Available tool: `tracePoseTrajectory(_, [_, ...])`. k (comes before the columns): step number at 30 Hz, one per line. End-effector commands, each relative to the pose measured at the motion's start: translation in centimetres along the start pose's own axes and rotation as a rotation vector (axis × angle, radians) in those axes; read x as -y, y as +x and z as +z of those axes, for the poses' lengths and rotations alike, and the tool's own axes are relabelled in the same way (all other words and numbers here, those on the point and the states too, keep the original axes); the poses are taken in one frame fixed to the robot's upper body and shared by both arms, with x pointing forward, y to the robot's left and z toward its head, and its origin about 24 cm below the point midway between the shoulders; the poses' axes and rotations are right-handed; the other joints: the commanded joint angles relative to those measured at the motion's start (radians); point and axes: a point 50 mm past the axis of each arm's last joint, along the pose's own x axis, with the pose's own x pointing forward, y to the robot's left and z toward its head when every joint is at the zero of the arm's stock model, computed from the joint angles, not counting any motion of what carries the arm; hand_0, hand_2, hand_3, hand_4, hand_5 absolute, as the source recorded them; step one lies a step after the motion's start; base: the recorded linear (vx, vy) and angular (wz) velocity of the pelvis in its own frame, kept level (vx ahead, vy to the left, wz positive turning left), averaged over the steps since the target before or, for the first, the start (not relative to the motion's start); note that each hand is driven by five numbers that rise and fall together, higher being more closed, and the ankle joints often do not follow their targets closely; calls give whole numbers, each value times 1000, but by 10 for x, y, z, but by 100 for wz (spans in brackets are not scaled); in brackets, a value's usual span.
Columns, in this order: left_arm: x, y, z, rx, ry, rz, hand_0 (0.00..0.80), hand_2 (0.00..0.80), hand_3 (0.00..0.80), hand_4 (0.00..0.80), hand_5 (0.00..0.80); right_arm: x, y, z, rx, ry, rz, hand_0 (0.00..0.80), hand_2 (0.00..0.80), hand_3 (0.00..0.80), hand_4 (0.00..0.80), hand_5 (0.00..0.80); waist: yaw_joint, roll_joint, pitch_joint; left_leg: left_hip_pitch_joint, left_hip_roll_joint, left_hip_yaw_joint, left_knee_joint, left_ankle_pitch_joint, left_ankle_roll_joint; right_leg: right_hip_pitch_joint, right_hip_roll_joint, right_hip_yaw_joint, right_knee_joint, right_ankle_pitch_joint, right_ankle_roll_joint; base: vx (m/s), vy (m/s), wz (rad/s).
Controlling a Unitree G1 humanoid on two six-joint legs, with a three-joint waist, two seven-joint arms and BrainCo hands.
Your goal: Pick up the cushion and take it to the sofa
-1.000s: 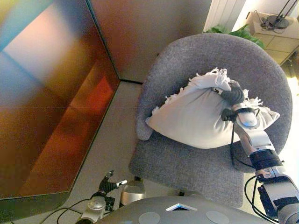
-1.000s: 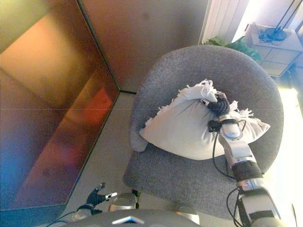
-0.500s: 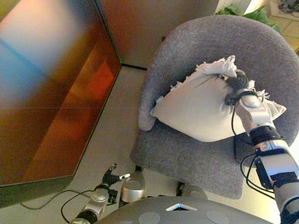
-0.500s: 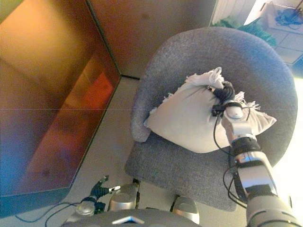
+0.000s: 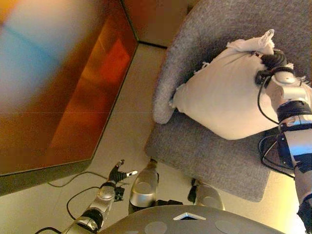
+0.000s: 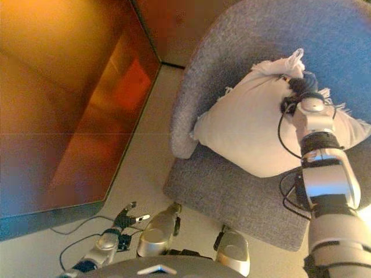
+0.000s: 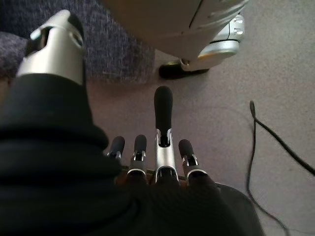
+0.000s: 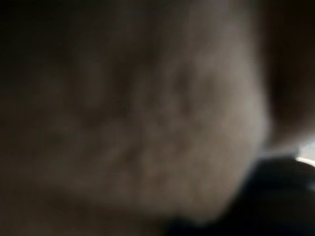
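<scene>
A pale cushion (image 5: 229,92) with a fringed edge hangs over the seat of a grey armchair (image 5: 204,151). Its top corner is bunched in my right hand (image 5: 274,59), which is shut on the cloth. The cushion's lower edge is close to the seat, and I cannot tell whether it touches. Pale cushion cloth (image 8: 147,108) fills the right wrist view. My left hand (image 5: 117,174) hangs idle low over the floor beside the chair's front, open and holding nothing; it also shows as my left hand (image 7: 162,147) in its own wrist view.
The armchair's rounded back (image 6: 278,29) curves round behind the cushion. A glossy orange-brown panel (image 5: 58,87) stands along the left side. Beige floor (image 5: 126,126) runs between the panel and the chair.
The camera has moved, shifting the whole picture: chair and cushion now sit further right and nearer. The right hand still holds the cushion's bunched corner. The left hand stays low.
</scene>
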Motion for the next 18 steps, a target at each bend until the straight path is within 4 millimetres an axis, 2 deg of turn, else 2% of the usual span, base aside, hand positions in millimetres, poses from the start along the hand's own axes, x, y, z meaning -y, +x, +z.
tracePoseTrajectory(1, [-5, 11, 26, 84, 6, 10, 0, 0, 0, 0, 0, 33, 1, -11, -103, -129, -152, 0, 0, 0, 0, 0, 10, -15, 77, 2, -37, 5, 9, -89, 9, -76, -58, 26, 2, -3, -8, -14, 18, 3])
tracePoseTrajectory(8, [-7, 12, 29, 98, -21, 10, 0, 0, 0, 0, 0, 44, 1, 20, 20, -236, -242, 0, 0, 0, 0, 0, -1, -2, 101, -16, -46, 14, 2, -79, 11, -108, -65, 32, 5, 11, 1, -3, 11, 3])
tracePoseTrajectory(16, [-18, 8, 24, 95, -26, 25, 0, 0, 0, 0, 0, 54, -5, 48, 222, -338, -353, 0, 0, 0, 0, 0, -12, -18, 102, -11, -46, 31, 2, -86, 13, -111, -69, 28, 11, 15, 11, 0, 0, 0])
tracePoseTrajectory(18, [-23, 6, 20, 88, -27, 30, 0, 0, 0, 0, 0, 59, -10, 61, 304, -372, -411, 0, 0, 0, 0, 0, -14, -24, 98, -8, -46, 38, 4, -90, 14, -109, -69, 26, 13, 15, 14, 0, 0, 0])
